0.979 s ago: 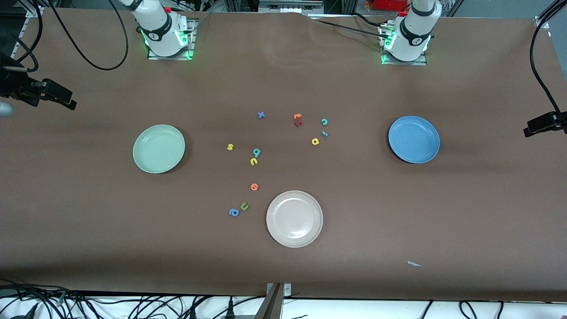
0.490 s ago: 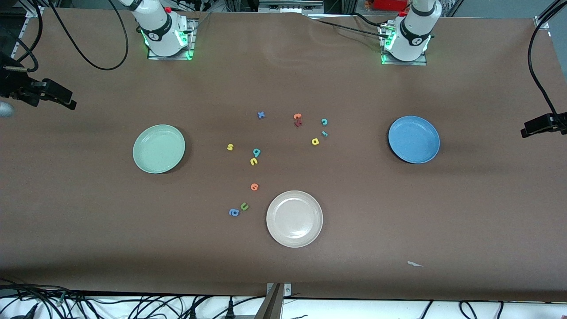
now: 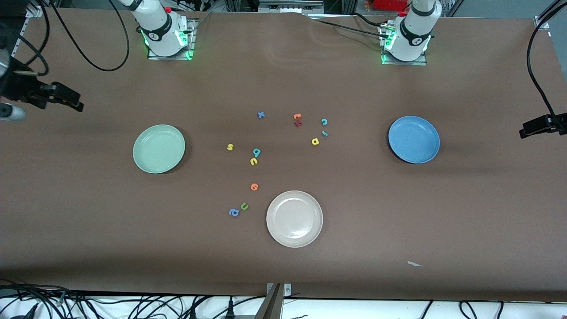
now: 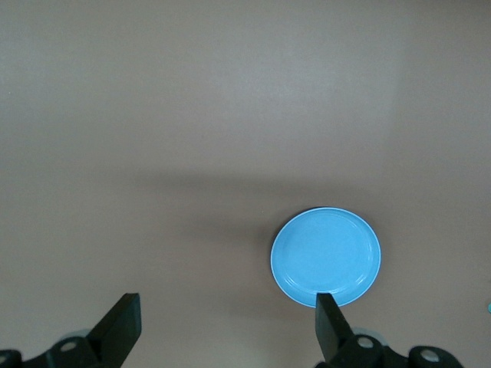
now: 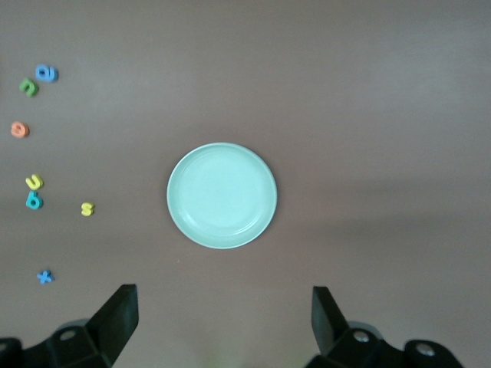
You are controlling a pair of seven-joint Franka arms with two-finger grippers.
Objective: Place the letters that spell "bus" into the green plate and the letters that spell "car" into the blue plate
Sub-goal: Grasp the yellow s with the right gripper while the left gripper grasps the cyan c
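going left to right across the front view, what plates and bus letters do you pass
green plate → yellow s → cream plate → blue plate. The teal b and yellow u sit between the s and the cream plate, too level with each other to order.

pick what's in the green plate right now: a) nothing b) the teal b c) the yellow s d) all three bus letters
a: the green plate is bare in the front view and in the right wrist view, while the yellow s, the teal b and the yellow u lie on the table between the plates.
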